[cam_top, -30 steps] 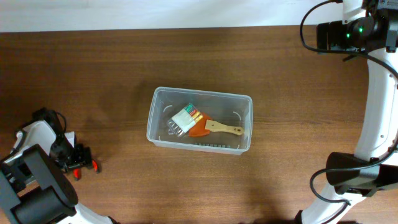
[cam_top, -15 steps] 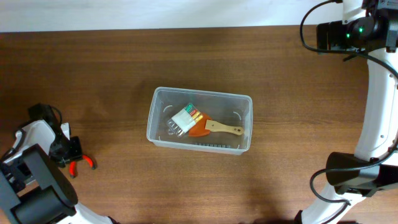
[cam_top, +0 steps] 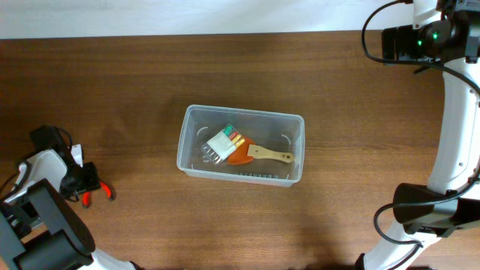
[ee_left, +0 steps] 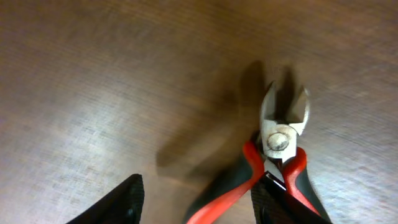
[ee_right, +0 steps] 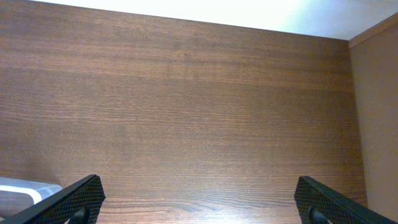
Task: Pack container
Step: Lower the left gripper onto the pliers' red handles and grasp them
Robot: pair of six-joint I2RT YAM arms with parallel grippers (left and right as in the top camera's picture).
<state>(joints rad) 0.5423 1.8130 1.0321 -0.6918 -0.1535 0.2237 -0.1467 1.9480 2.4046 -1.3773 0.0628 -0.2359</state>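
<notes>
Fingers of the left gripper [ee_left: 196, 199] stand part open around one handle of the red-handled steel cutting pliers [ee_left: 278, 158] lying on the brown wooden table [cam_top: 135, 90]; pickup seems underway, needing closure next. Centrally, the clear plastic rectangular container [cam_top: 241, 146] holds items. Right gripper [ee_right: 199, 198] hangs wide, empty.

The table [cam_top: 135, 90] is dark brown with fine wood grain. Between the black fingers [ee_left: 127, 199] of the left gripper [ee_left: 199, 205] lies one handle of pliers [ee_left: 280, 155] with red-and-black handles and grey metal jaws. The container [cam_top: 191, 161] is clear and colourless, holding a white packet [cam_top: 220, 142] with green, yellow and red stripes, and an orange brush [cam_top: 241, 157] with a pale wooden handle.
</notes>
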